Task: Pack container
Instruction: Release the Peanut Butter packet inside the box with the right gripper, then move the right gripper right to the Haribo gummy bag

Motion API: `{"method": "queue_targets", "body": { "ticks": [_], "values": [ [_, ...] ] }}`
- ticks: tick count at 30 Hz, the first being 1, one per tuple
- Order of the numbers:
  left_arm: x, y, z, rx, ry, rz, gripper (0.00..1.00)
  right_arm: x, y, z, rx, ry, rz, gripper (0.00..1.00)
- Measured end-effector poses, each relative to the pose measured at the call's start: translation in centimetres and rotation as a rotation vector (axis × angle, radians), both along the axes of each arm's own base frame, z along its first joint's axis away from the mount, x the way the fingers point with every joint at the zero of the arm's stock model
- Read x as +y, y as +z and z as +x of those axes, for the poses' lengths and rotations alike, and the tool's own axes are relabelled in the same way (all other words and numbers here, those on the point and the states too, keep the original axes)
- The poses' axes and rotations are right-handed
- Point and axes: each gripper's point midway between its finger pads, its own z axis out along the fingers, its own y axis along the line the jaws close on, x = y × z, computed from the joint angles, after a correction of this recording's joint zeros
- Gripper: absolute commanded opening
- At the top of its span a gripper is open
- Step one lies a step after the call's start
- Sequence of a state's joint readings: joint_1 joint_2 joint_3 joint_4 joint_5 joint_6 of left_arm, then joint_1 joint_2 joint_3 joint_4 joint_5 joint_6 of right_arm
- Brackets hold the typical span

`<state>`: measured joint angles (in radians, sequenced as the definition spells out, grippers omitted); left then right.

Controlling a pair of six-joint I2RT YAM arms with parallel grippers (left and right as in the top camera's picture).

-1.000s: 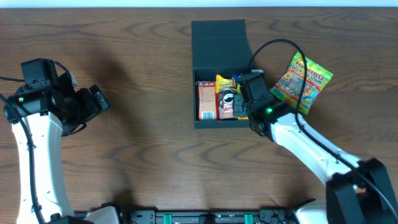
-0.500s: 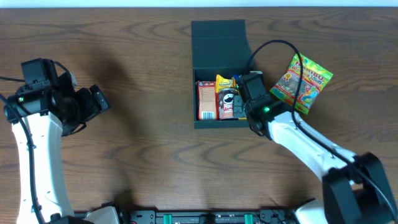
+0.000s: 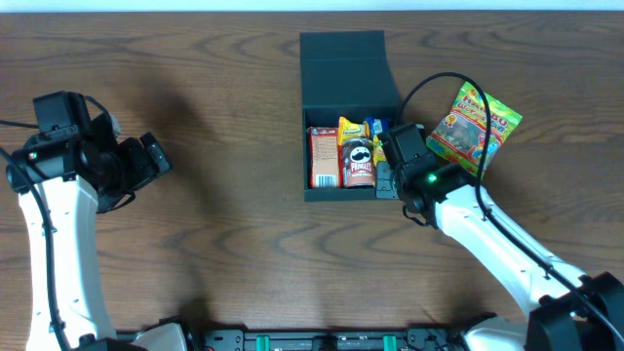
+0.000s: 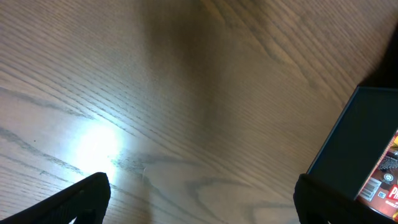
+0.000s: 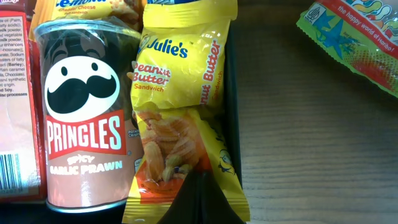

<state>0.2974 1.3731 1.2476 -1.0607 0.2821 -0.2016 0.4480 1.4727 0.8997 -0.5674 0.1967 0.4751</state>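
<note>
Teal container (image 3: 341,68) holds one Pringles can (image 3: 359,163) and one red box (image 3: 324,159).

Bright, even light fell from above. A soft shadow lay on the bench (image 3: 195,107). In the left wrist view a white shiny spot glowed on the wood and the container (image 4: 348,143) looked dark. The right wrist view was sharp.
</note>
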Motion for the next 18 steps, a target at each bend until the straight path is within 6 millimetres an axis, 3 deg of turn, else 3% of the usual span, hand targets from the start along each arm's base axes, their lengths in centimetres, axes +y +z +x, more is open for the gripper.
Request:
{"method": "queue_targets", "body": {
  "ticks": [5, 12, 18],
  "values": [
    [0.0, 0.0, 0.0, 0.000, 0.000, 0.000, 0.95, 0.1, -0.3, 0.6, -0.012, -0.010, 0.002, 0.02],
    [0.0, 0.0, 0.0, 0.000, 0.000, 0.000, 0.95, 0.1, -2.6, 1.2, 0.018, -0.019, -0.028, 0.01],
    [0.0, 0.0, 0.0, 0.000, 0.001, 0.000, 0.95, 0.0, -2.5, 1.0, 0.020, -0.021, -0.034, 0.01]
  ]
}}
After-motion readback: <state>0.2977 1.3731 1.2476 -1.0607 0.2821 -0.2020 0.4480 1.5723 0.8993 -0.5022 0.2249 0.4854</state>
